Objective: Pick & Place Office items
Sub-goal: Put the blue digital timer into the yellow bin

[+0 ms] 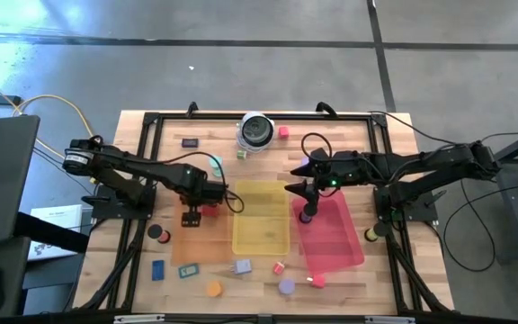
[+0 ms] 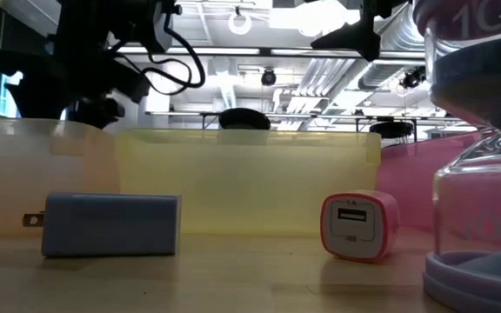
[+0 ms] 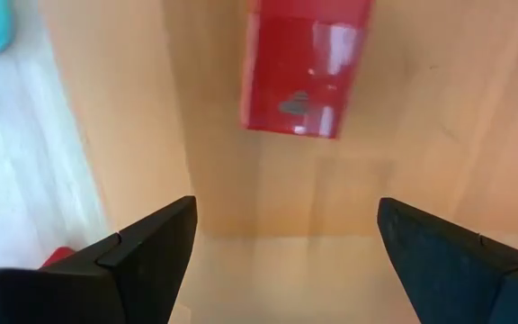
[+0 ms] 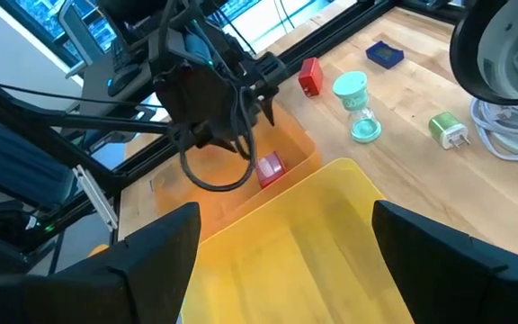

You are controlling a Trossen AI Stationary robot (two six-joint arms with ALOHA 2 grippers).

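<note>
Overhead camera: straight down on my whole table [image 1: 133, 270], both my arms and the three trays in frame. Low camera: at tabletop height, close behind a blue-grey charger [image 2: 110, 224], facing level across to the yellow tray [image 2: 250, 178]. My left wrist camera sits near above a red block [image 3: 304, 67] in the orange tray [image 3: 439, 135]; my right wrist camera, farther off, shares that block.

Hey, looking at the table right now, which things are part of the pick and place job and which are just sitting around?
Job:
red block in orange tray
blue charger
pink charger
teal hourglass
green plug
left gripper, jaws open

Lying about:
yellow tray
pink tray
silver-and-black round object
</note>
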